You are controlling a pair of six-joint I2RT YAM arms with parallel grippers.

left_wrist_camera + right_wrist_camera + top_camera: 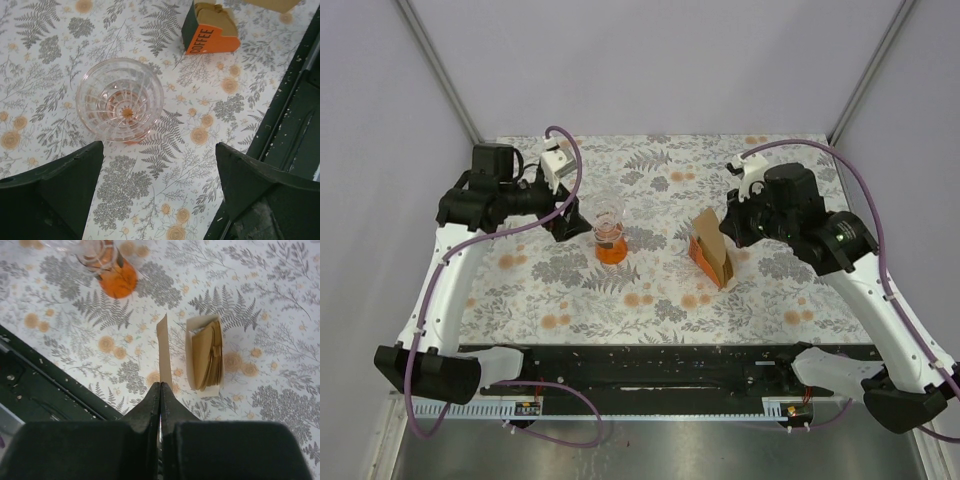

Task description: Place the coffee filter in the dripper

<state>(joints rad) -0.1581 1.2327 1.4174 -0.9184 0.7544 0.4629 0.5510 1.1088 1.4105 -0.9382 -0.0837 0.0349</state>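
Observation:
The dripper point(610, 236), clear with an orange base, stands upright mid-table. It shows from above in the left wrist view point(120, 100) and at the top of the right wrist view point(112, 267), and it holds nothing. One coffee filter is out; brown papers point(207, 355) sit stacked in the beige holder point(712, 255). My left gripper point(159, 150) is open and empty, just left of the dripper point(565, 222). My right gripper point(160, 386) is shut, its tips pinching the edge of the brown coffee filter point(164, 350). The filter shows between its fingers.
The holder's orange side reads COFFEE point(207, 40). The black rail point(650, 365) runs along the table's near edge and shows in both wrist views. Grey walls enclose the back and sides of the floral mat point(650, 300).

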